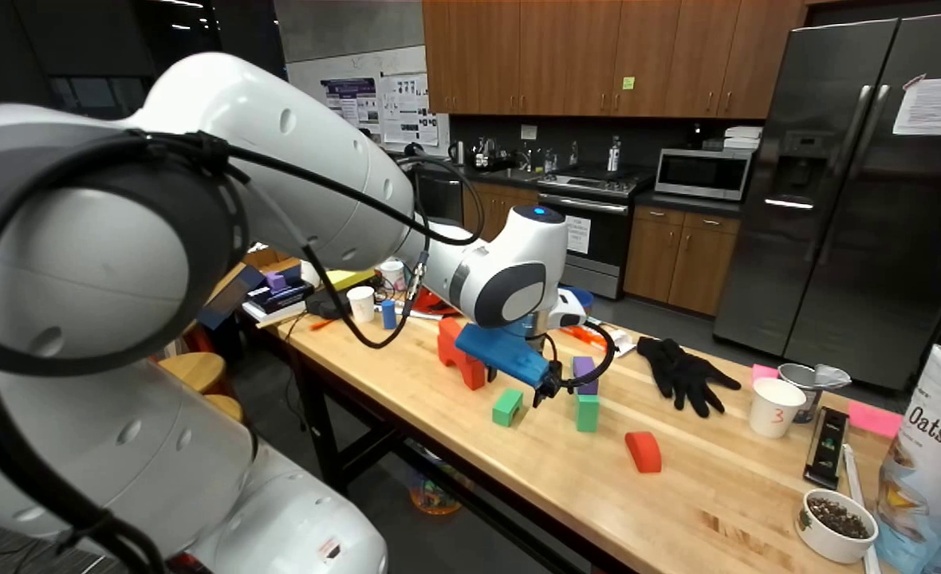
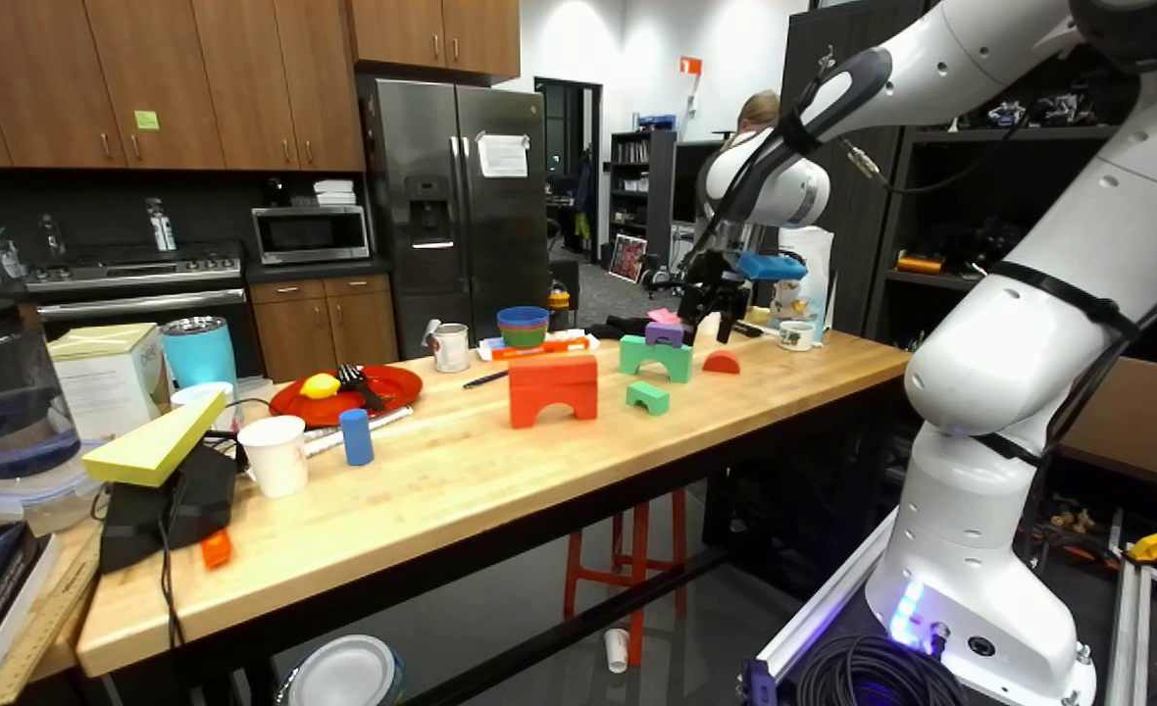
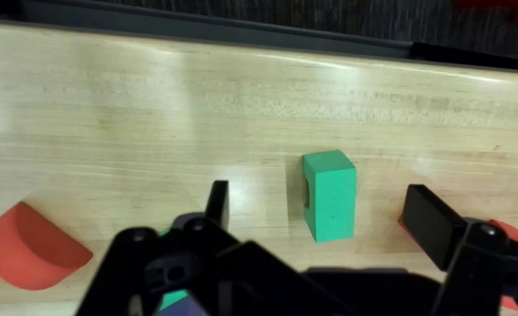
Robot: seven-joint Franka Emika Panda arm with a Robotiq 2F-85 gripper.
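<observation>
My gripper [image 3: 319,197] is open and empty, pointing down above the table. In the wrist view a small green arch block [image 3: 334,204] lies between the two fingers, apart from both. The same block shows in both exterior views [image 1: 507,407] [image 2: 648,397], below the gripper [image 1: 520,383] [image 2: 711,322]. Beside it stands a larger green arch [image 1: 587,414] [image 2: 657,359] with a purple block [image 1: 585,373] [image 2: 665,334] on top; the left finger mostly hides them in the wrist view. A red arch [image 1: 458,355] [image 2: 552,384] stands on the opposite side. A red half-round block [image 3: 33,250] [image 1: 643,452] lies farther off.
The table's edge [image 3: 259,50] runs along the top of the wrist view. A black glove [image 1: 686,379], paper cup [image 1: 773,406], bowl [image 1: 836,526] and oats bag [image 1: 917,470] stand toward one end. A blue cylinder [image 2: 356,437] and red plate [image 2: 404,384] lie toward the opposite end.
</observation>
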